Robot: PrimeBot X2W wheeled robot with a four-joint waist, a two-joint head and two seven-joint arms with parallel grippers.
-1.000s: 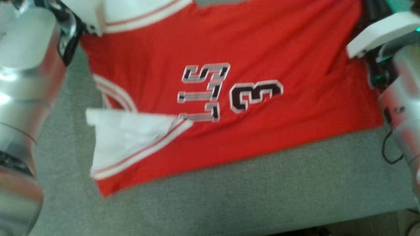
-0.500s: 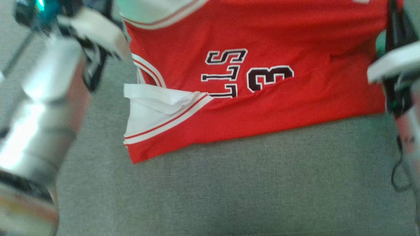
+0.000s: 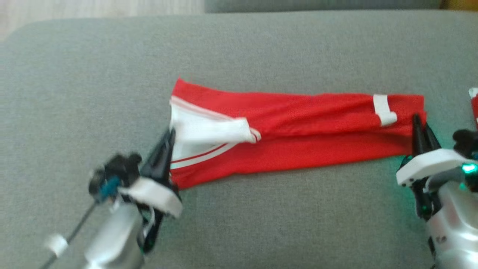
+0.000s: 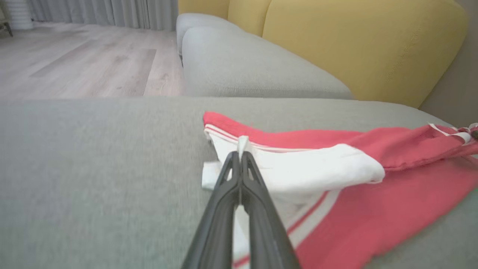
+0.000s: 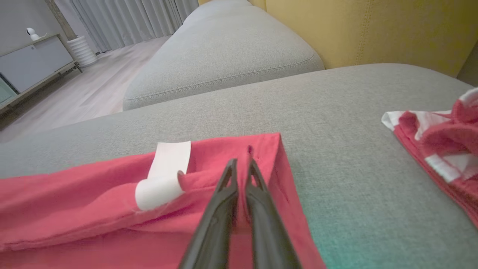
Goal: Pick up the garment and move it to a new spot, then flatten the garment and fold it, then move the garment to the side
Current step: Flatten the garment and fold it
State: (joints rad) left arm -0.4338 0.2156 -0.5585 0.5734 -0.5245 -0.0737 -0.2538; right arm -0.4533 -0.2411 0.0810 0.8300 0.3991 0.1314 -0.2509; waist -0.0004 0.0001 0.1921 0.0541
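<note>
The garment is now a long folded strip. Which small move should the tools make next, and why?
Probably open both tools and draw back: the left tool pinches the white trim at one end of the garment, the right tool the red edge at the other, and the strip lies flat on the cushion.

A home living room, shown by a grey upholstered sofa [image 4: 242, 71] with a mustard-yellow backrest [image 4: 354, 41], a pale wood-plank floor [image 4: 82, 63], long grey curtains [image 4: 104, 13] and a low white sideboard [image 5: 33, 63].
</note>
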